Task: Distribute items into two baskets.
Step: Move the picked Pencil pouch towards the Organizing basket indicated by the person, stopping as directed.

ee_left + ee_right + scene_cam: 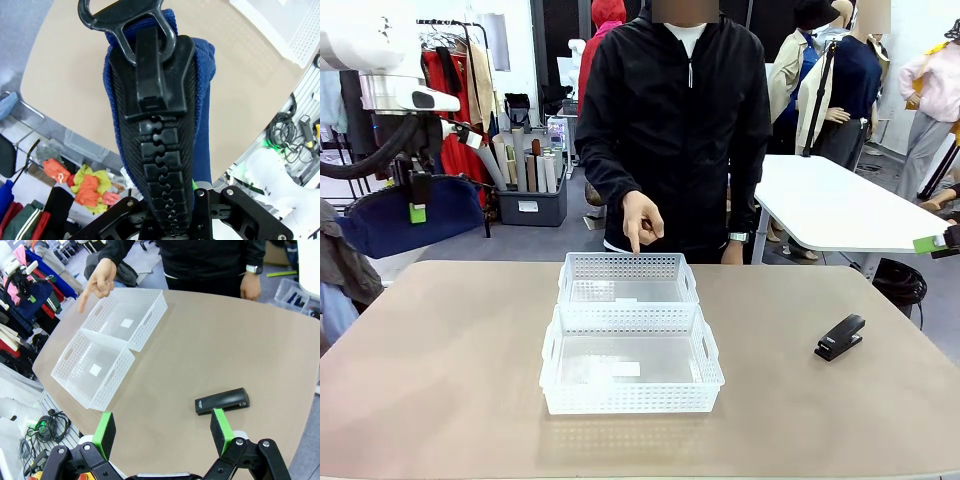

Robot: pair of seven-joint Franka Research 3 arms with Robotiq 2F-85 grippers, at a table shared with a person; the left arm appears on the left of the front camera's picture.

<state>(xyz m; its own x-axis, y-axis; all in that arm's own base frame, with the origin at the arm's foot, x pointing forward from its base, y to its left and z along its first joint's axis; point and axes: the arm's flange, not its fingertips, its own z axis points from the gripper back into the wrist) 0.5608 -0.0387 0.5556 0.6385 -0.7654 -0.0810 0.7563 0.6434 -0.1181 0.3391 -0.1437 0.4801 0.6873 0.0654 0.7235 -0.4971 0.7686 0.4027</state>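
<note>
1. Front view: the left claw (417, 200) hangs high, off the left end of the table (450, 360); it is clamped tight on the navy pouch (385, 225), which sags around and below it, well apart from both baskets; from the left wrist, the zipper (160, 165) and ring pull (107, 15) rise from between the fingers.
2. The right claw (162, 427) is spread wide and holds nothing; it hovers over the right part of the table, with the stapler (222, 400) lying flat below, near one green pad and well apart from the baskets.
3. Likely trouble with the pouch: it is soft and held near the middle of its top edge, so it may swing on the way over; a trailing corner could catch a rim and drag the light basket, or the pouch could land draped over a wall and not inside.
4. Likely trouble with the person: a hand (642, 222) points down at the far rim of the far basket (627, 268); a drop there risks brushing that hand.
5. Likely trouble with the stapler: it is small and low (and probably smooth), so a slightly off-centre pinch could push or spin it.
6. Containers: the far basket and the near basket (630, 385) sit mid-table, touching along one long side; each holds only a small white label.
</note>
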